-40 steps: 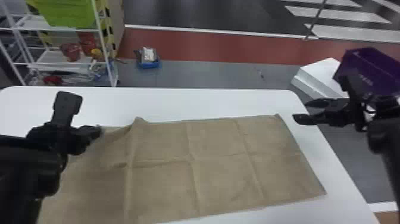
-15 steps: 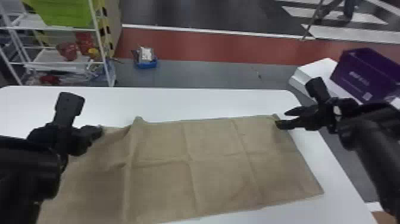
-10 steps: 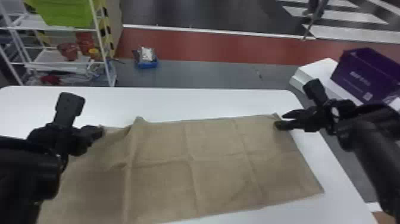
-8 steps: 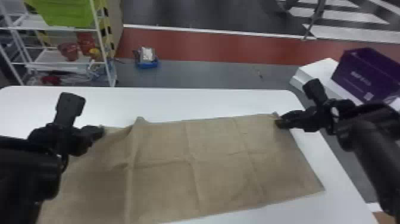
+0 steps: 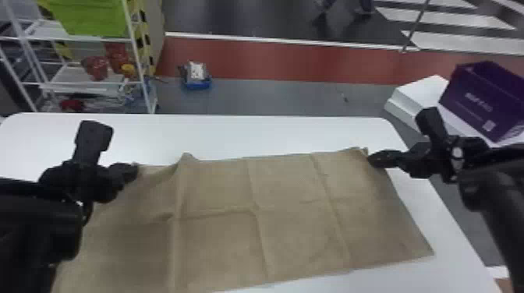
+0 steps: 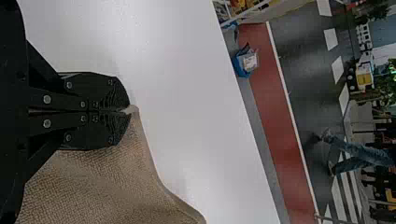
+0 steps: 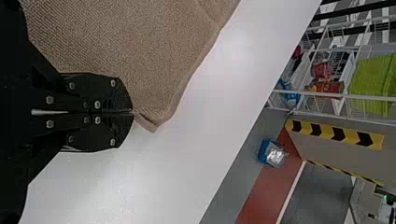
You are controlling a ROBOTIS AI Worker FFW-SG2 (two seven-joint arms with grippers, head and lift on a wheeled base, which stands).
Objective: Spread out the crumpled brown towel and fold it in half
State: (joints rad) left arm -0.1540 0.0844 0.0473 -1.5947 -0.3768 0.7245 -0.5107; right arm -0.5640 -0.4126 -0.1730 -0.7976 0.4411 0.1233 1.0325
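Brown towel (image 5: 296, 230), corners in closed left gripper (image 5: 131, 171), closed right gripper (image 5: 373, 159).

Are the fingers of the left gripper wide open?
No, the left gripper has its fingers closed on a corner of the brown towel.

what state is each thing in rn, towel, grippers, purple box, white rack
brown towel: spread out, creased, with a raised ridge toward its left
left gripper: shut on a towel corner
right gripper: shut on another towel corner
purple box: looks open at the top
white rack: loaded with items
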